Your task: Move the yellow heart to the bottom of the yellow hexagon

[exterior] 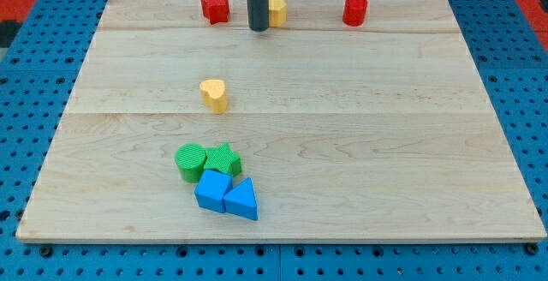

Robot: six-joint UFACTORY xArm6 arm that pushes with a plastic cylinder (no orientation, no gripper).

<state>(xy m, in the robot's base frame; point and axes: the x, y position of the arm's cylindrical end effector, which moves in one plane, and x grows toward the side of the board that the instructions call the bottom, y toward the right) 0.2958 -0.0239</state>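
Note:
The yellow heart (214, 94) lies left of the board's middle, in the upper half. The yellow hexagon (277, 10) sits near the view's top edge, partly hidden behind my rod. My tip (259, 28) rests on the board just left of and slightly below the hexagon, touching or nearly touching it. The heart is well below and to the left of the tip, apart from it.
A red star (215, 8) lies left of the tip and a red cylinder (354, 11) to the right, both near the top edge. A cluster at lower left holds a green cylinder (190, 161), green star (223, 158), blue cube (211, 190) and blue triangle (242, 200). The wooden board (385, 144) sits on blue pegboard.

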